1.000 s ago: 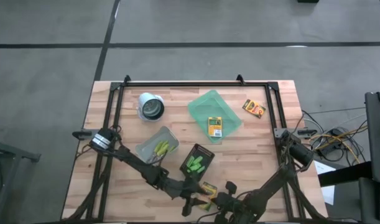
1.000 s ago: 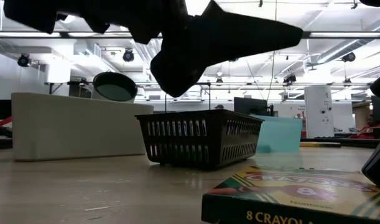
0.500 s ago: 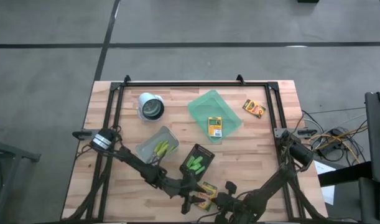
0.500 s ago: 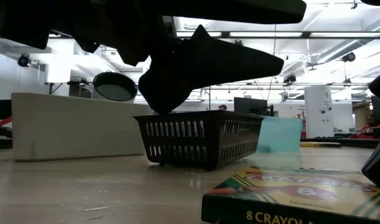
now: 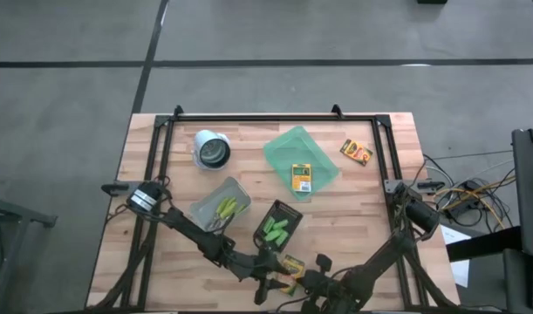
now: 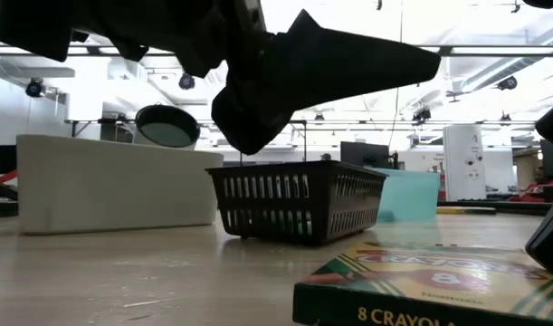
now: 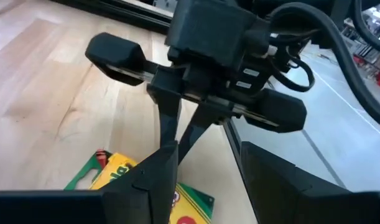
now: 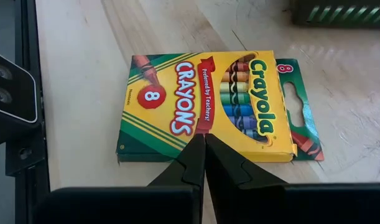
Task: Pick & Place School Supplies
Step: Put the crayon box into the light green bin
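Listing by size, largest first: wooden bench (image 5: 371, 218), edged by a black metal frame (image 5: 266, 118)

Two dark arms reach in from the left and right sides, meeting near the middle of the near edge. Left claw (image 5: 264, 281) hangs just above the bench beside the near crayon box, fingers parted with nothing between them; in the left wrist view its two dark fingers (image 7: 155, 180) frame the other arm's claw. Right claw (image 8: 201, 163) hovers close over the same box, fingers pressed together into a point and holding nothing

Translucent green tray (image 5: 288, 148), far centre-right, lying at an angle, with one crayon box (image 5: 301, 177) on its near part

Clear bin (image 5: 215, 194), left of centre, holding the yellow-green-handled scissor-like tools (image 5: 224, 209)

Black slatted basket (image 5: 288, 212), just right of the bin and near the arms, holding short bright green marker-like sticks (image 5: 275, 229); the low view shows its slotted wall (image 6: 294, 201) standing on the bench

White cup (image 5: 212, 149), far left, lying on its side with its dark mouth toward the camera

Crayola crayon box (image 8: 208, 106), yellow and green, marked 8, lying flat on bare wood at the near edge, directly beneath the right claw; fills the near corner of the low view (image 6: 439, 285)

Third crayon box (image 5: 356, 152), alone on bare bench at the far right, well apart from the tray
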Tool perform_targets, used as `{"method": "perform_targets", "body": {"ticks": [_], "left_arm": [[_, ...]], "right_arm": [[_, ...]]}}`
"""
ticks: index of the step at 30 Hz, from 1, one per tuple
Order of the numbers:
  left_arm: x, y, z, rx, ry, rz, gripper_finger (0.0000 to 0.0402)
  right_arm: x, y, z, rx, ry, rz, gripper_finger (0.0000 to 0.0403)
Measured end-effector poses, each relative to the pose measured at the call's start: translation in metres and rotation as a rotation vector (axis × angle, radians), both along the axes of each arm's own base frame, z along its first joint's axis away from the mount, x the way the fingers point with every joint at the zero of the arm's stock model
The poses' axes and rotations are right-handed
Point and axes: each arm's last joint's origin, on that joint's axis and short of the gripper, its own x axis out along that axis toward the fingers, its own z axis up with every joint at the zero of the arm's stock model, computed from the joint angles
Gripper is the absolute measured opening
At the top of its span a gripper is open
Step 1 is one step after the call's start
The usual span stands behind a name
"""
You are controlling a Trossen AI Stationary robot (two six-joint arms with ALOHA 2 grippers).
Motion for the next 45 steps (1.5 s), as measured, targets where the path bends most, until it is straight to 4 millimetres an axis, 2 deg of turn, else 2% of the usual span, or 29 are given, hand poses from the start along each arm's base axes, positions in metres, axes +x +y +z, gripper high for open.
{"method": "perform_targets", "body": {"ticks": [11,17,26,45], "left_arm": [[-0.008,-0.010,-0.005,-0.098,0.092,-0.034,0.0181],[-0.015,-0.013,-0.019,-0.088,0.150,-0.022,0.0181],[-0.014,-0.013,-0.029,-0.120,0.181,0.001,0.0181],[-0.008,-0.003,-0.029,-0.580,0.335,0.193,0.0181]], "right_arm": [[0.000,0.000,0.000,-0.005,0.001,0.005,0.0008],[0.000,0.000,0.000,-0.013,0.002,0.011,0.0008],[0.000,0.000,0.000,-0.022,0.005,0.020,0.0008],[0.000,0.000,0.000,-0.021,0.004,0.020,0.0008]]}}
